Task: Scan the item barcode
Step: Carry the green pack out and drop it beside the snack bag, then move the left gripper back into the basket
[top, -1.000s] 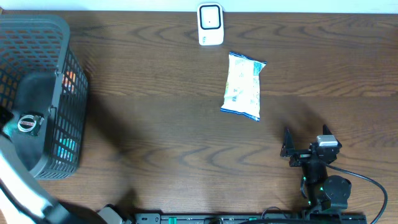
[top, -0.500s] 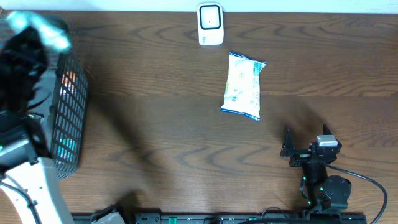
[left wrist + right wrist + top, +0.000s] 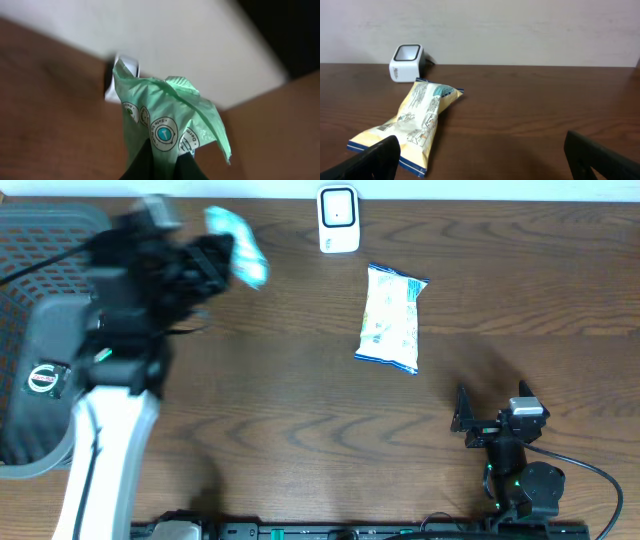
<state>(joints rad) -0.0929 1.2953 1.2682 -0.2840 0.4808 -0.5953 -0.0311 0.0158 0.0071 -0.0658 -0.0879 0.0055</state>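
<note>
Overhead view: left gripper [image 3: 212, 258] clenched on a green packet [image 3: 238, 250], held above the table at far left of centre. The packet's long axis runs across the fingertips, with the scanner [image 3: 338, 218] to its right at the far edge. Right gripper [image 3: 492, 405] is splayed, empty, near right; the left arm reaches farther out.

Crinkly plastic pouch [image 3: 165, 115], matt wood-grain table [image 3: 300, 410].
</note>
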